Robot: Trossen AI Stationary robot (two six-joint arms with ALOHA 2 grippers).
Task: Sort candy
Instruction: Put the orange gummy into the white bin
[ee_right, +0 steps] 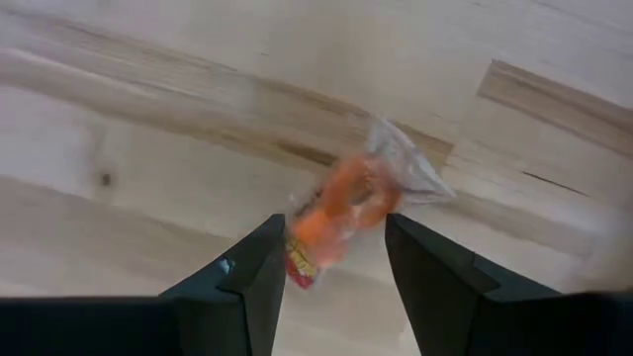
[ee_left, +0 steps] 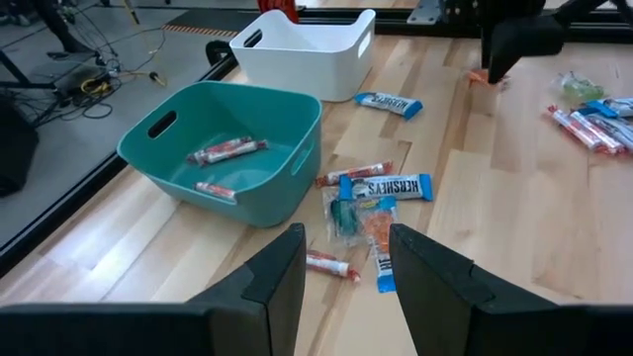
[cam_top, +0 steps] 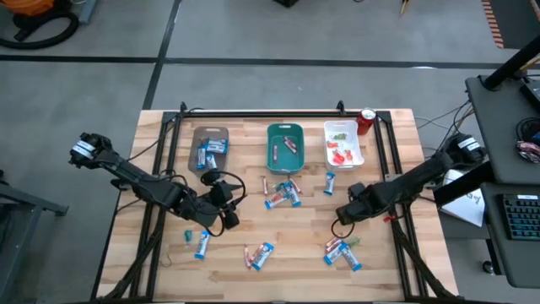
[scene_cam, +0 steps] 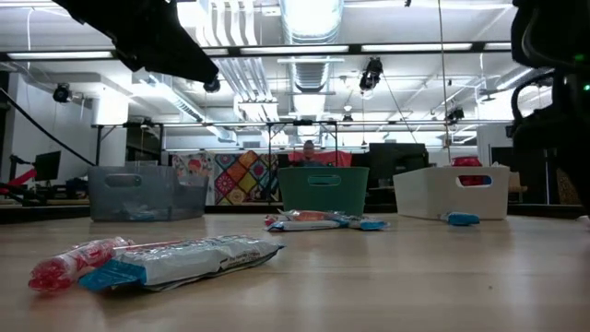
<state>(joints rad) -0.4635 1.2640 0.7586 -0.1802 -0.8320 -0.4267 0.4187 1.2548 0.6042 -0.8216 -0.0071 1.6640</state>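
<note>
Right gripper (ee_right: 326,259) spread, hovering over 1 orange candy (ee_right: 341,213) lying on the bare table (ee_right: 119,119), right side. Light, crinkly, slippery wrapper; pinch the firm middle, not the loose twisted end. Left gripper (ee_left: 346,272) spread, empty, near the teal tray (ee_left: 287,173).

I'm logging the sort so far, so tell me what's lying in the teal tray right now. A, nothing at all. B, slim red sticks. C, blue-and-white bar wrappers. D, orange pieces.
B: the left wrist view shows three slim red sticks on the floor of the teal tray, with no blue-and-white wrappers or orange pieces in it.
</note>
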